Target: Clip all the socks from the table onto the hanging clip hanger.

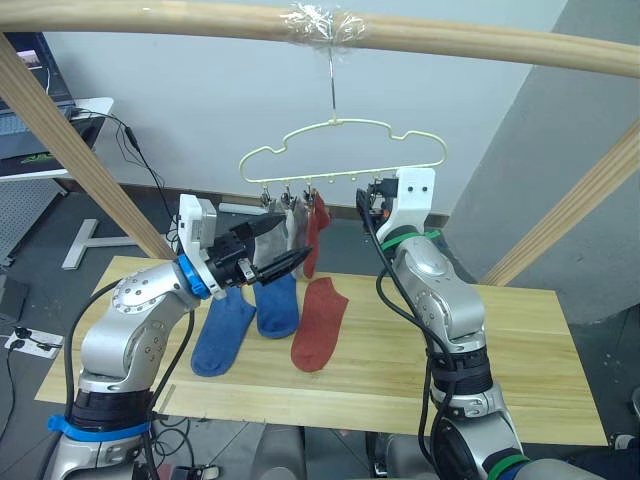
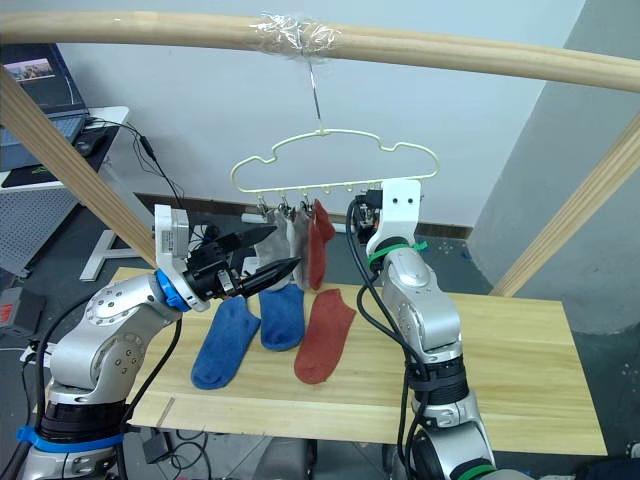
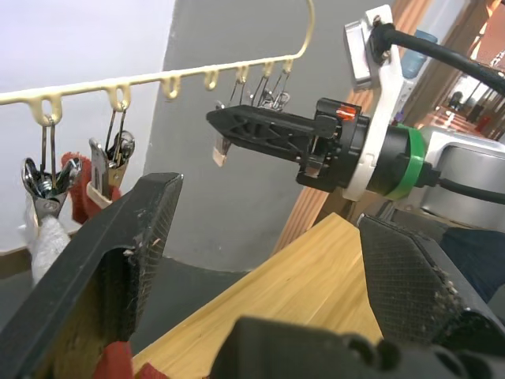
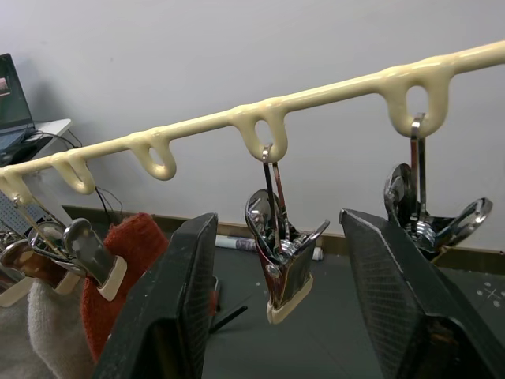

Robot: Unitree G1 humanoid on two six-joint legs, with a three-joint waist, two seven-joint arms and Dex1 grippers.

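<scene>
The clip hanger [image 1: 345, 138] hangs by its hook from the top pole. Two light grey socks [image 1: 292, 222] and one rust-red sock [image 1: 317, 228] hang from its left clips. On the table [image 1: 520, 350] lie two blue socks [image 1: 222, 333] [image 1: 278, 306] and a rust-red sock [image 1: 320, 323]. My left gripper [image 1: 295, 240] is open and empty, held in the air just in front of the hanging grey socks. My right gripper [image 4: 278, 223] is raised to the hanger's right end, open, with an empty metal clip [image 4: 282, 268] hanging between its fingers [image 4: 177, 308].
Slanted wooden poles [image 1: 90, 170] [image 1: 570, 215] flank the table on the left and right, and the horizontal pole [image 1: 470, 40] runs overhead. A white desk with a laptop [image 1: 40, 130] stands at the back left. The table's right half is bare wood.
</scene>
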